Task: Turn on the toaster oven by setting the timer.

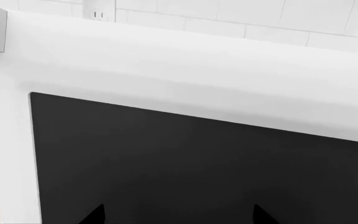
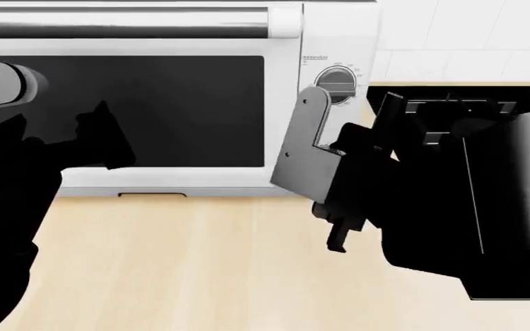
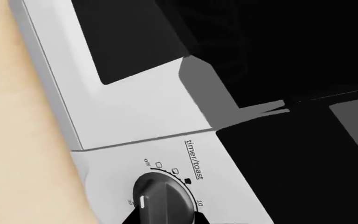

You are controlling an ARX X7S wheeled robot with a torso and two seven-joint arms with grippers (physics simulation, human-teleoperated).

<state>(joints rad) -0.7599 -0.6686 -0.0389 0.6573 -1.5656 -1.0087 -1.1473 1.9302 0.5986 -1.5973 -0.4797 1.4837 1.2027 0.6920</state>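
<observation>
The white toaster oven (image 2: 283, 183) fills the top of the head view, with its dark glass door (image 2: 182, 110) and silver bar handle (image 2: 118, 21). Its grey timer knob (image 2: 339, 81) sits on the right panel. Up close it is the knob (image 3: 163, 193) under the "timer/toast" label, and its white mark points near 30. My right gripper (image 3: 162, 219) is near this knob, not shut on it. My left gripper (image 1: 179, 217) is open, its tips wide apart just in front of the glass door (image 1: 197, 168). In the head view it shows as the black left gripper (image 2: 104, 138).
A black gas hob (image 2: 458, 103) lies right of the oven, mostly behind my right arm (image 2: 430, 200). The light wood counter (image 2: 201, 262) runs in front of the oven. White wall tiles with a socket (image 1: 98, 11) stand behind it.
</observation>
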